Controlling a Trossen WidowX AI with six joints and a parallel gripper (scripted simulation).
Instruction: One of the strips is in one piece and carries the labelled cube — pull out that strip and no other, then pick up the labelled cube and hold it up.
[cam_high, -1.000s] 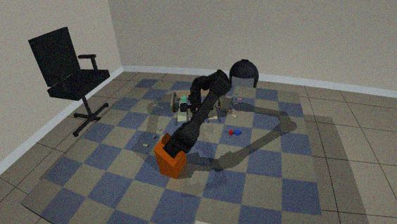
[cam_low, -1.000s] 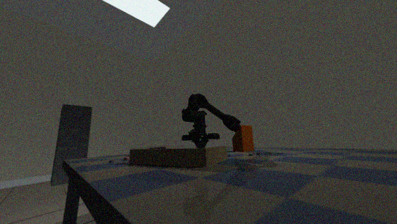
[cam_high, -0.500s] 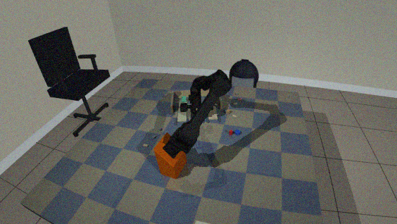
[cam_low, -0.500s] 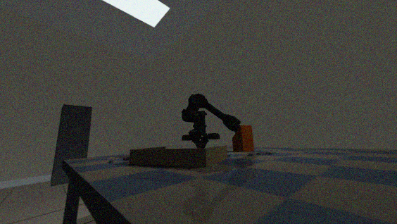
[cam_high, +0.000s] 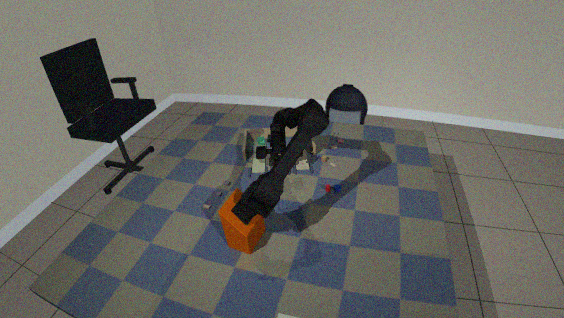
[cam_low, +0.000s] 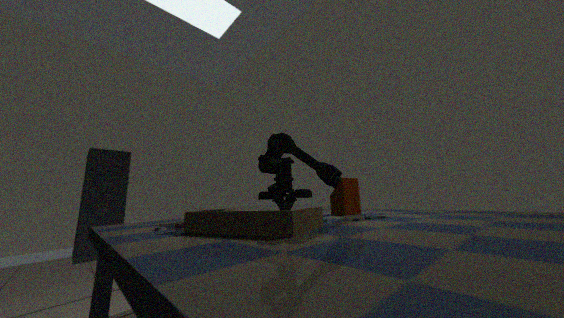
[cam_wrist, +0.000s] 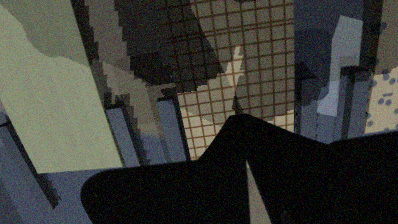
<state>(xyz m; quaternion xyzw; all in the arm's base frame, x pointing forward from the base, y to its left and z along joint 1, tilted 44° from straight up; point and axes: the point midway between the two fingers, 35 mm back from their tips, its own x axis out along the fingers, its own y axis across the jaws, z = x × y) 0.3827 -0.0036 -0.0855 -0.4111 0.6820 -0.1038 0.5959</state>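
The gripper points down with its fingers together, nothing between them, by the wooden box. In the wrist view, the checked strip lies beyond the fingertips, between a pale green strip and a dotted one (I cannot make out the labelled cube).

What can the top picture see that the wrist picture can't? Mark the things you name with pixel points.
Only the top view shows the black chair (cam_high: 77, 82), the dark domed thing (cam_high: 346, 100) by the wall and the orange block (cam_high: 242, 230) at the arm's foot.

Only the wrist view shows the brown grid lines on the checked strip (cam_wrist: 272, 65) and the blue spots on the spotted strip (cam_wrist: 382, 107).

Both show the gripper (cam_high: 278, 159) (cam_wrist: 238, 123) and the pale green strip (cam_high: 258, 166) (cam_wrist: 55, 110).
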